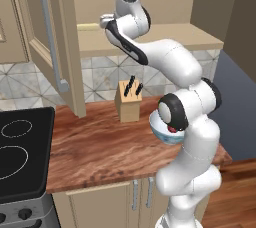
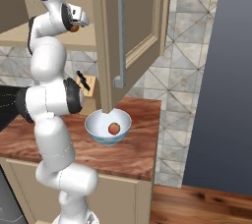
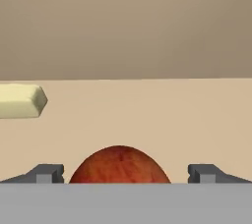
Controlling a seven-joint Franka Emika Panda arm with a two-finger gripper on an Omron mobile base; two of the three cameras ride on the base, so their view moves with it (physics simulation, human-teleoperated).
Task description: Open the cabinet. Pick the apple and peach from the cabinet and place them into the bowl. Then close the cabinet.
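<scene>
Right up close in the hand view, a reddish apple (image 3: 119, 165) sits on the cabinet (image 2: 142, 16) shelf between the gripper (image 3: 126, 173) jaws, spread wide and not pinching it. Down on the counter (image 2: 133, 154), the bowl (image 2: 101, 132) already holds a peach (image 2: 114, 128).

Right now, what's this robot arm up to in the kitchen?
The arm is reaching into the open cabinet. Its claw is open, the tips on either side of a red fruit on the shelf, probably the apple, not gripped yet. A pale yellow block lies further along the shelf. One fruit already sits in the bowl on the wooden counter, beside the knife block. Both cabinet doors are open.
</scene>
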